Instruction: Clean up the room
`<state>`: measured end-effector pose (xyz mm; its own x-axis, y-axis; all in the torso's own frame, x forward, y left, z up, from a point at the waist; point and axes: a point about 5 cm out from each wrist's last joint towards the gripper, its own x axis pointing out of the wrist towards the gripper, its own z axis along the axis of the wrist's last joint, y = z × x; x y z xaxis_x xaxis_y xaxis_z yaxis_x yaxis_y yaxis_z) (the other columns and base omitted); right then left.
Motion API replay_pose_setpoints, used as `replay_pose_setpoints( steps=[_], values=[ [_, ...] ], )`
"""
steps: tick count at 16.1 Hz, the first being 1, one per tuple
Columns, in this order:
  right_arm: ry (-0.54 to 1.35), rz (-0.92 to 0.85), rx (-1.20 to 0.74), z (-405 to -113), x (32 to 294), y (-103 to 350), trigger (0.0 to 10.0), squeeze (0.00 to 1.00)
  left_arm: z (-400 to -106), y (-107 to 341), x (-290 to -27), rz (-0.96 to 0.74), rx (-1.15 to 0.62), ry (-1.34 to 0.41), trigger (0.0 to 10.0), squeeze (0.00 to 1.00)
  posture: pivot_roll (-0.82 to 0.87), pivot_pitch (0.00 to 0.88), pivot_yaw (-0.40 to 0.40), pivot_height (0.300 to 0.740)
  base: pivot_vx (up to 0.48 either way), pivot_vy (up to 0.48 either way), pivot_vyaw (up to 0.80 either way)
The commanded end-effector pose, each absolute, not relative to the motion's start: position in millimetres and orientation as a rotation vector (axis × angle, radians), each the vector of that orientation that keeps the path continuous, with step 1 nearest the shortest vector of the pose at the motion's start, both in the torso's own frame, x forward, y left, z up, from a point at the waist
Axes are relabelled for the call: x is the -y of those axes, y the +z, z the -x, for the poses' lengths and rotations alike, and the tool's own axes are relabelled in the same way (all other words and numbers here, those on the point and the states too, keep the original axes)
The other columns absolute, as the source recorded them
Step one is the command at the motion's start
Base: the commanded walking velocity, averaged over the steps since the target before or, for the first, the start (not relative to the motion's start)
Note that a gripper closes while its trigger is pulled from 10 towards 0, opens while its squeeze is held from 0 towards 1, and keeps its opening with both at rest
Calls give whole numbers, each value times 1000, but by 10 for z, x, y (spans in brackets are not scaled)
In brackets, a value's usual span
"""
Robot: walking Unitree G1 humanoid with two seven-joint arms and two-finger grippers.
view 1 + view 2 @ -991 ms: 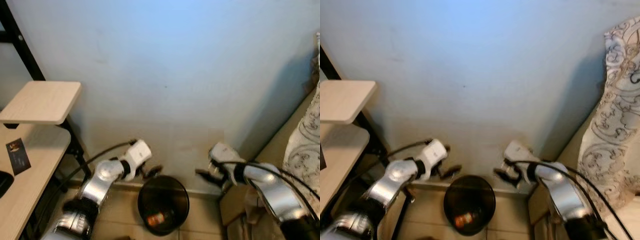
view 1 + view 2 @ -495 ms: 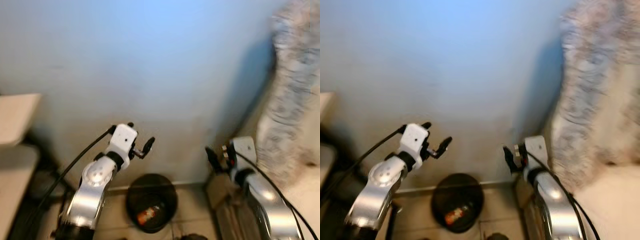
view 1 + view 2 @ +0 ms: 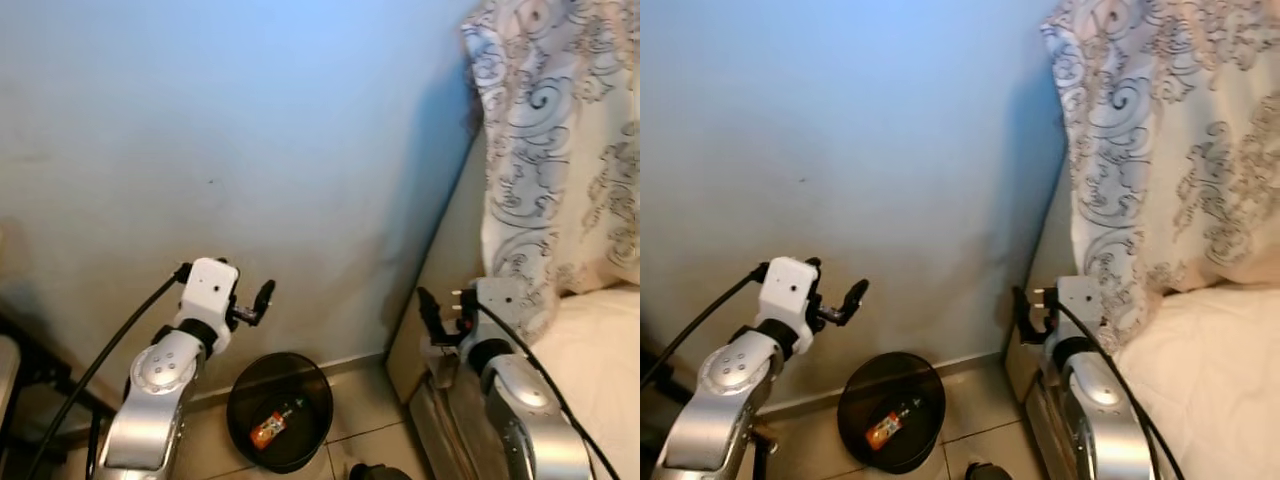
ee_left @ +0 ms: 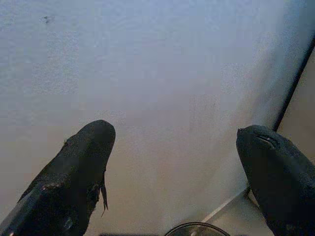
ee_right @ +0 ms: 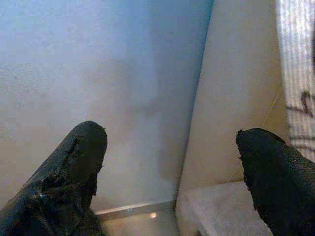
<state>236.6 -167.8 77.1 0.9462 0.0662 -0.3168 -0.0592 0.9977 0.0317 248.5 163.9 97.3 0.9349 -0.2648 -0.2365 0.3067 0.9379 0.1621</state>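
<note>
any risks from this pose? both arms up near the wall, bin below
1. The right gripper, open, sits close to the patterned cloth and the bed edge; a turn could snag the fabric.
2. The left gripper, open, points at the wall above the bin; stepping forward could scrape it.
3. The bin, holding a small bottle, stands near the robot's feet and could be kicked over.

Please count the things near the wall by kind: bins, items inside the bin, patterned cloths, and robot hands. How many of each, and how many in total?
Black bin: 1
Orange item in the bin: 1
Patterned cloth: 1
Robot hands: 2, left hand and right hand, both open and empty
Total: 5
</note>
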Motion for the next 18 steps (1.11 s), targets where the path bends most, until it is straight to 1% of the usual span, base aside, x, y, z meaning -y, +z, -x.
replay_pose_setpoints(
  steps=[1,2,9,13,18],
  values=[
    [65,-35,-325,-2347,1657,790,10000,0,-2478,1011,-1646,-200,-211,-280,10000,851,-32,0,29,740,-285,0,-750],
    [67,-37,-327,-2349,1646,787,10000,0,-2476,1015,-1642,-200,-211,-280,10000,851,-32,0,29,740,-281,0,-563],
    [79,-7,-326,-2389,1643,797,10000,0,-2482,1029,-1622,-207,-218,-275,10000,827,-21,0,12,740,-279,0,0],
    [69,3,-313,-2406,1651,827,10000,0,-2502,1034,-1614,-193,-210,-267,10000,827,-25,0,13,740,0,0,-800],
    [-15,-2,-292,-2408,1720,869,10000,0,-2534,1022,-1606,-182,-208,-264,10000,831,-32,0,15,740,0,0,-800]
  ],
)
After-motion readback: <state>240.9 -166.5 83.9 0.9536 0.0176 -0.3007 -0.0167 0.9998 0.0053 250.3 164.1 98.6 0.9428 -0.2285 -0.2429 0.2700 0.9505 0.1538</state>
